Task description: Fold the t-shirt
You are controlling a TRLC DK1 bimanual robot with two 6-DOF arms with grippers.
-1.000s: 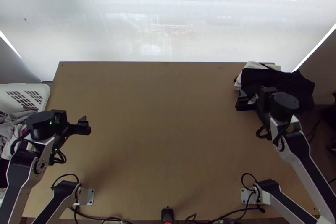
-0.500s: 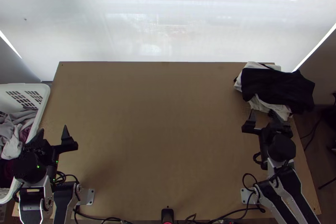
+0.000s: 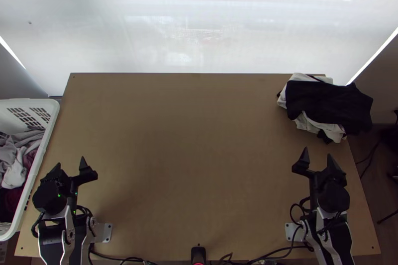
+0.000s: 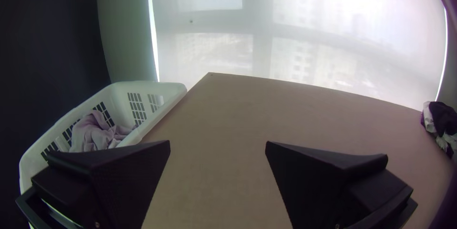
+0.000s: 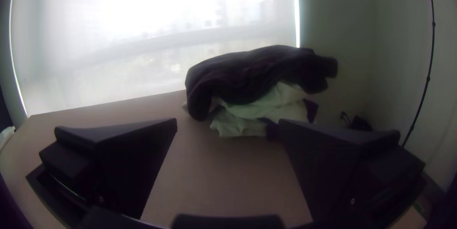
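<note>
Two fingers of left gripper [image 3: 70, 161] spread wide, above near left part of table [image 3: 189, 155]. Right gripper [image 3: 317, 152] also open, above near right part. Black garment [image 3: 328, 101] draped over pale cloths [image 3: 311, 125] at far right corner; cannot tell whether t-shirt. White basket [image 3: 54, 111] beside left edge, clothes [image 3: 16, 173] bunched inside.
</note>
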